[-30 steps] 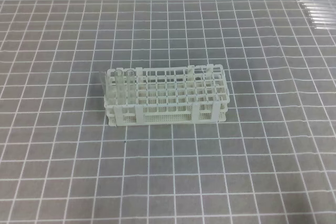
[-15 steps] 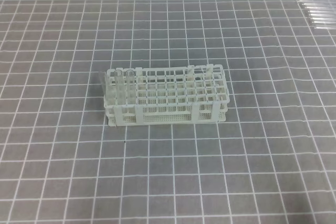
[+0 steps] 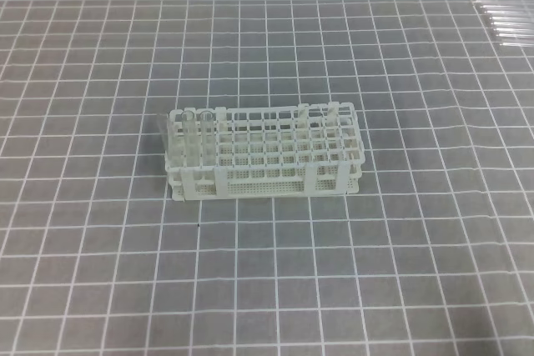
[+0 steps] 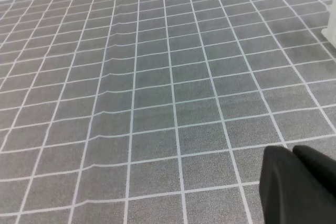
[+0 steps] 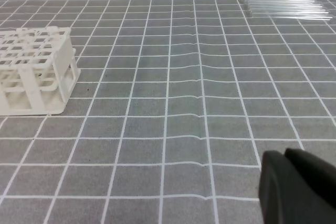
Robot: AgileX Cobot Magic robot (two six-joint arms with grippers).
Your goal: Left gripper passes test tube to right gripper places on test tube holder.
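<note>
tubes of clear glass lie side by side in a row at the far right corner of the grey grid-lined mat, long axes running left-right. the white plastic lattice rack stands mid-mat with a few tubes already upright in it. both arms sit back. the right gripper looks nearer the row than the left gripper. only dark corners show, so whether either's fingers are apart cannot be told.
</note>
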